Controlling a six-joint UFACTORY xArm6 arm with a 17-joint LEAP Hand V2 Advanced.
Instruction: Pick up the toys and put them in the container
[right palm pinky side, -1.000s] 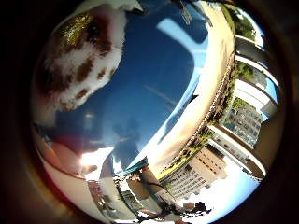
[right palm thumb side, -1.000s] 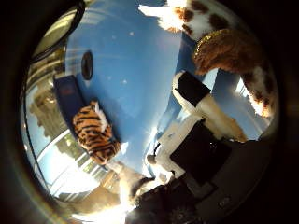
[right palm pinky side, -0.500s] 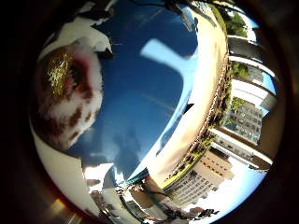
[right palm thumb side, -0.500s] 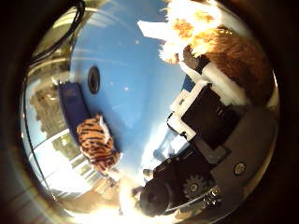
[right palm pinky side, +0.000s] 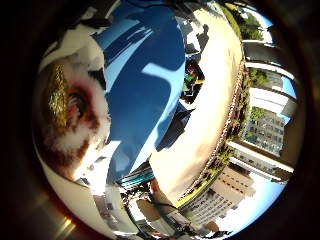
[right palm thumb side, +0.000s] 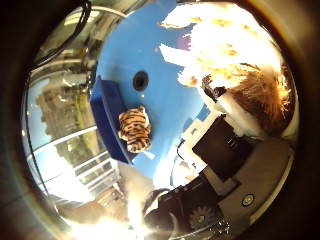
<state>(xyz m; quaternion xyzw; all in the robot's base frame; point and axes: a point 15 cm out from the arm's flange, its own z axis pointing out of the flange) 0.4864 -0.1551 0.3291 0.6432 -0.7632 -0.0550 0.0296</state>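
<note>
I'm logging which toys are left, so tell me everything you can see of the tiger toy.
The tiger toy is a small plush with orange fur, black stripes and pale patches at one end. It looks soft and stuffed. It lies flat on the blue table, right against the wall of the dark blue container and not inside it. The hand is well away from it and does not touch it. Its face cannot be made out.

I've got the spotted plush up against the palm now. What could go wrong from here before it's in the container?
The spotted plush toy sits close against the hand, but how firmly the fingers grip it is hidden, so it might slip in transit. The tiger toy lies beside the blue container on the blue table; a low approach could knock it.
</note>
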